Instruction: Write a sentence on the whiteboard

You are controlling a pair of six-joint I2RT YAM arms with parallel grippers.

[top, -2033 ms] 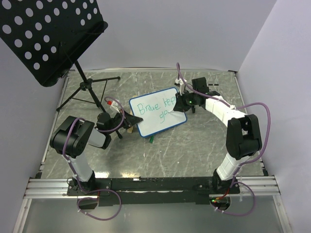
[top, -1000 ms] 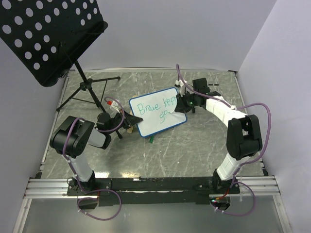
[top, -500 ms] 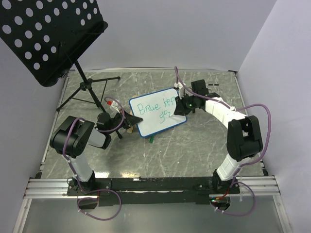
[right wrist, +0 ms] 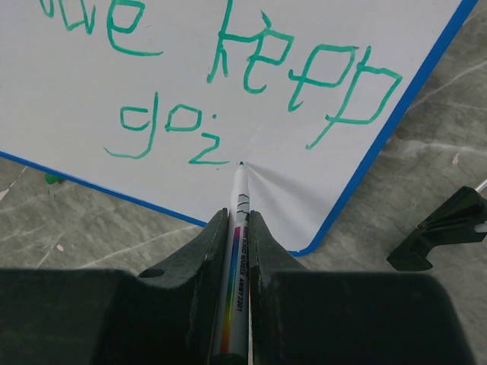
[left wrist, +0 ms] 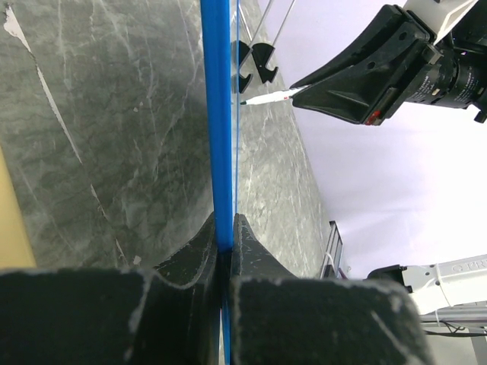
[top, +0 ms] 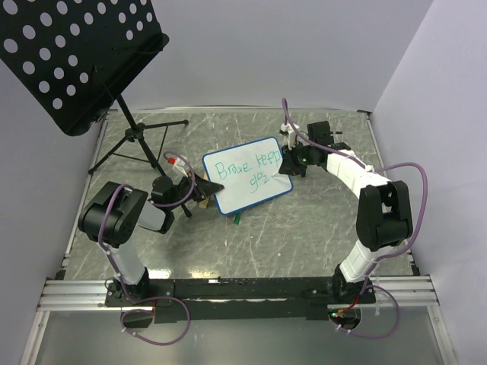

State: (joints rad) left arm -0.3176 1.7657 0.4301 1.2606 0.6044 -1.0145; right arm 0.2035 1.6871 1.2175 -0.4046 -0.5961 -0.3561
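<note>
The whiteboard point(top: 236, 186), white with a thin blue rim, stands tilted on the table, its blue edge point(left wrist: 221, 114) seen end-on in the left wrist view. My left gripper point(left wrist: 225, 236) is shut on that edge at the board's left side point(top: 199, 196). The sentence point(right wrist: 297, 68) is green handwriting in two lines, the lower one reading "go" plus small strokes point(right wrist: 163, 125). My right gripper point(right wrist: 238, 215) is shut on a white marker point(right wrist: 240, 198), whose tip touches the board just right of the last stroke. From above, the right gripper point(top: 285, 169) is at the board's right end.
A black perforated music-stand panel point(top: 76, 53) overhangs the back left, its tripod legs point(top: 137, 148) on the table; one black foot point(right wrist: 441, 228) lies right of the board. A small green piece point(top: 237, 220) lies by the board's lower edge. A tan block point(top: 204, 202) sits near the left gripper.
The right gripper has shifted a little to the right along the second line, and new green strokes have appeared after "go". The left arm and board have not moved.
</note>
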